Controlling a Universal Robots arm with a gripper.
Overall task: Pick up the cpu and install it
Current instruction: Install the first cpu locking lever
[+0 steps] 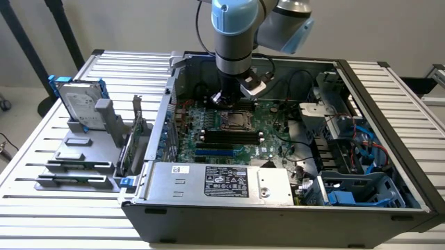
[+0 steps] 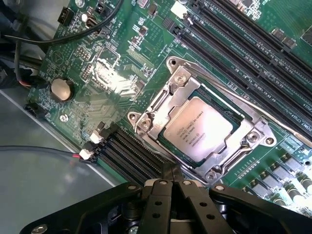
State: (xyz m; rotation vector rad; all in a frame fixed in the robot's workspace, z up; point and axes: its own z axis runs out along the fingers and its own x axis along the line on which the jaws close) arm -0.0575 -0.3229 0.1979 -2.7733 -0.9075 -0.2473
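Green motherboard, socketed silvery-grey cpu (image 2: 202, 129)

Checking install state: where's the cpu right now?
The cpu sits in the motherboard socket under its metal frame. In the exterior view it is mid-board, just below the gripper, whose jaws are shut and hold nothing.

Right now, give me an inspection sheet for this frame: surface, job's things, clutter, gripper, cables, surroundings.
Surface: slatted metal table carrying an open computer case.
Job's things: cpu lies in the motherboard socket, under its metal frame.
Clutter: hard drive upright in a grey holder, at the exterior view's left.
Gripper: gripper shut, empty, just above the board beside the socket.
Cables: black cable across the board; blue cables in the case.
Surroundings: plain wall.
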